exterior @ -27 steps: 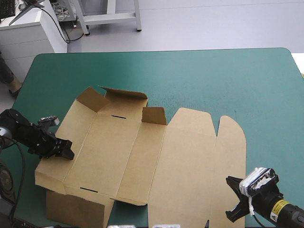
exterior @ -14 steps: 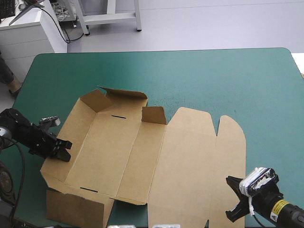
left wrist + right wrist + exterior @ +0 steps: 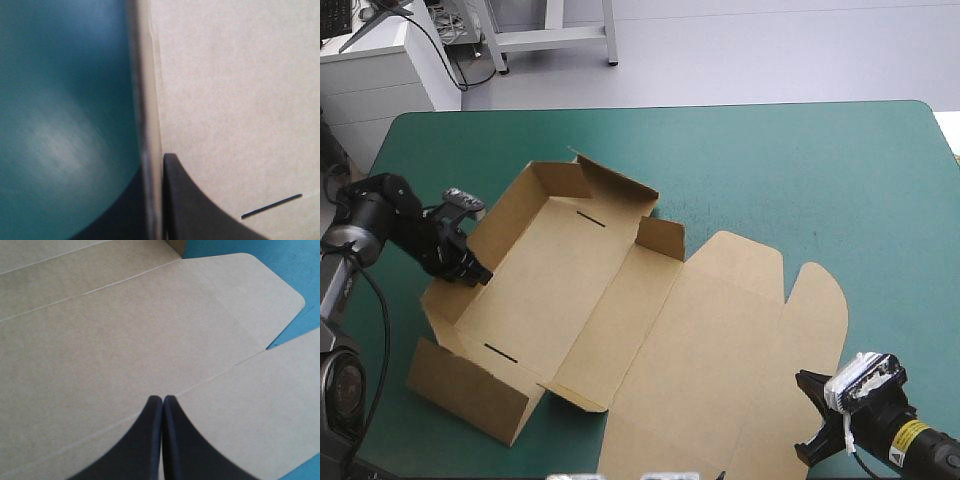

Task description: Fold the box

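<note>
High view, brown box (image 3: 700, 330), left walls raised

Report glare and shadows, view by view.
High view: even light, soft shadows along the raised walls of the partly folded brown cardboard box. Left wrist view: pale sheen on the teal-green table cover, beside the wall the left claw grips. Right wrist view: no glare, board evenly lit.
</note>
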You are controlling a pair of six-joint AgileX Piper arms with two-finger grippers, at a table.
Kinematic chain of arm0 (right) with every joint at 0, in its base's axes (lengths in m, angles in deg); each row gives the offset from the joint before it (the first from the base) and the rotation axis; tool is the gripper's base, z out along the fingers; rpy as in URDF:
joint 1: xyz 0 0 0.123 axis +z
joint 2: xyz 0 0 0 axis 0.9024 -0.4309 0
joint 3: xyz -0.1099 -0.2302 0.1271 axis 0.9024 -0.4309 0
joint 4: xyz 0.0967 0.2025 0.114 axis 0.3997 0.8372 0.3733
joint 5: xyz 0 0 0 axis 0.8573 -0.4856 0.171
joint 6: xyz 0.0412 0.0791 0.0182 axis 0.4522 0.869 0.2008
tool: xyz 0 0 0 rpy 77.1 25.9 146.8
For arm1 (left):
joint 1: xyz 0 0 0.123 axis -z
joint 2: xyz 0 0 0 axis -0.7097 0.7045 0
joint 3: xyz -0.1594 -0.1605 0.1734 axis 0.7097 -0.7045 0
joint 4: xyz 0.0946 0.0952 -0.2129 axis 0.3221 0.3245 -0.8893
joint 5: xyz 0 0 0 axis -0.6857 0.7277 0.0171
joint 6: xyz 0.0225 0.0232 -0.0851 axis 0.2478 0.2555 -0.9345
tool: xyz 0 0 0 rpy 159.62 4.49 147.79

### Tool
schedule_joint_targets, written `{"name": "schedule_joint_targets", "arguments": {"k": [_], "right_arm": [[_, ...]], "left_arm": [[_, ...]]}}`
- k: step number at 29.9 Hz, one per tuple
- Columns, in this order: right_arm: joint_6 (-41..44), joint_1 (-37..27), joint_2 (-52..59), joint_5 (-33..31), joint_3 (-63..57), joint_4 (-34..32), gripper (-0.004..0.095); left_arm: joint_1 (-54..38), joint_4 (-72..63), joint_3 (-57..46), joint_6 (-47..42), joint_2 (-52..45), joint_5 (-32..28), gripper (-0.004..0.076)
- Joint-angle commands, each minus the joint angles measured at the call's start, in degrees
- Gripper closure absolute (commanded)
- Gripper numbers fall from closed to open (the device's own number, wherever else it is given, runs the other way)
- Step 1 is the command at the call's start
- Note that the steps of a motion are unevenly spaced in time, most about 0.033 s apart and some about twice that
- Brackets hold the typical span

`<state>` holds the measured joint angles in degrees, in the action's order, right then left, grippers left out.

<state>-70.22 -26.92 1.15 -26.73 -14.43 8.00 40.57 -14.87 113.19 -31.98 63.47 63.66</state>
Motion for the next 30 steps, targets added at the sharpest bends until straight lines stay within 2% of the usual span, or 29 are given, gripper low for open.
{"name": "schedule_joint_targets", "arguments": {"k": [1, 6, 11, 18, 21, 26, 30], "right_arm": [[-0.42, -0.29, -0.38, 4.15, 1.60, -0.23, 0.0927], [-0.42, -0.29, -0.38, 4.15, 1.60, -0.23, 0.0927], [-0.42, -0.29, -0.38, 4.15, 1.60, -0.20, 0.0927], [-0.42, -0.29, -0.38, 4.15, 1.60, -0.10, 0.0927], [-0.42, -0.29, -0.38, 4.15, 1.60, -0.10, 0.0927], [-0.42, -0.29, -0.38, 4.15, 1.60, 0.05, 0.0927], [-0.42, -0.29, -0.38, 4.15, 1.60, 0.05, 0.0927]], "left_arm": [[7.43, 4.89, 9.05, 0.26, -1.99, -3.49, 0.0732], [17.42, 13.63, 19.24, 1.20, 1.76, -5.36, 0.0732], [26.03, 22.20, 24.24, 1.55, 6.18, -5.67, 0.0732], [38.06, 32.02, 24.36, 0.15, 7.40, -10.03, 0.0732], [41.86, 33.72, 24.36, -0.15, 6.53, -9.82, 0.0732], [44.85, 35.48, 24.23, -0.40, 4.49, -10.09, 0.0732], [45.24, 39.83, 20.21, -0.40, 0.55, -15.04, 0.0732]]}}
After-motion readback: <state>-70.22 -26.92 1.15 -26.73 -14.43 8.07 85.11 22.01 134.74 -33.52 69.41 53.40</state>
